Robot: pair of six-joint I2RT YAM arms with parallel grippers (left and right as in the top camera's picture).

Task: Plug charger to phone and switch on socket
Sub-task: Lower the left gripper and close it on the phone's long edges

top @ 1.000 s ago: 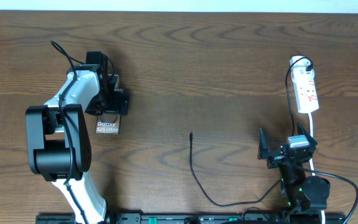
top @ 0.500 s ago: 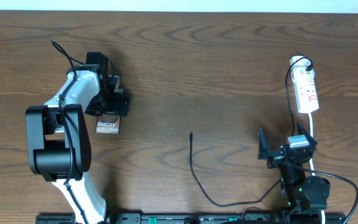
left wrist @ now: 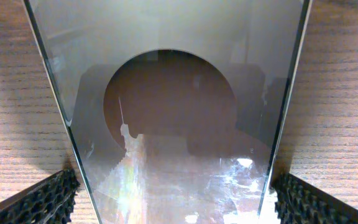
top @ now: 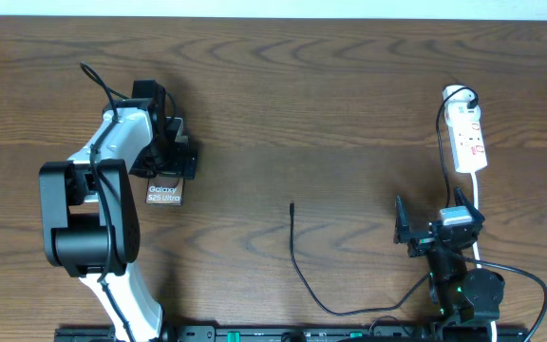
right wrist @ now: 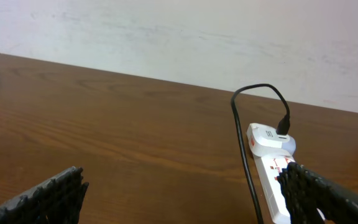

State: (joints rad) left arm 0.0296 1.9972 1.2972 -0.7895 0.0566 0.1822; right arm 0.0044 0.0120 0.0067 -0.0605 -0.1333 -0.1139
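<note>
Wood table (top: 349,95): dark phone (top: 164,195), white "Galaxy" lettering; left tool (left wrist: 176,208), right tool (right wrist: 188,196) spread.

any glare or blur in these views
Left wrist: the phone fills the frame, its glossy face mirroring a dark round shape, with rainbow glare low down. Overhead: evenly lit and sharp. Right wrist: clear, the socket in focus.

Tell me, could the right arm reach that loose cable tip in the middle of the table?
Probably yes. The right gripper is open, and only bare table lies between it and the charger tip; nothing blocks the way.
</note>
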